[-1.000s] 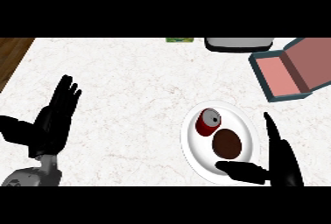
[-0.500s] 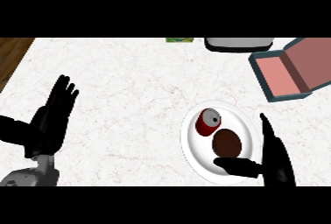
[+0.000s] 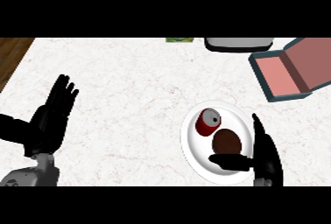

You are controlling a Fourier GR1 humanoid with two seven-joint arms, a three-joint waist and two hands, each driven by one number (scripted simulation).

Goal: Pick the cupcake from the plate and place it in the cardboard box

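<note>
A brown cupcake (image 3: 226, 141) sits on the white plate (image 3: 194, 148) at the lower right of the counter, beside a red can (image 3: 208, 121) standing on the same plate. My right hand (image 3: 264, 154) stands open at the cupcake's right side, fingers straight and pointing away from me, thumb stretched across the plate just under the cupcake. The cardboard box (image 3: 291, 70), teal outside and pink inside, lies open at the upper right. My left hand (image 3: 50, 116) rests open at the left, fingers up.
A grey appliance (image 3: 238, 43) stands at the counter's far edge, with a small green item (image 3: 179, 40) to its left. A strip of wooden floor (image 3: 12, 54) shows past the counter's left edge.
My right hand has moved left, closer to the cupcake, its thumb now lying on the plate below it. The left hand has barely shifted.
</note>
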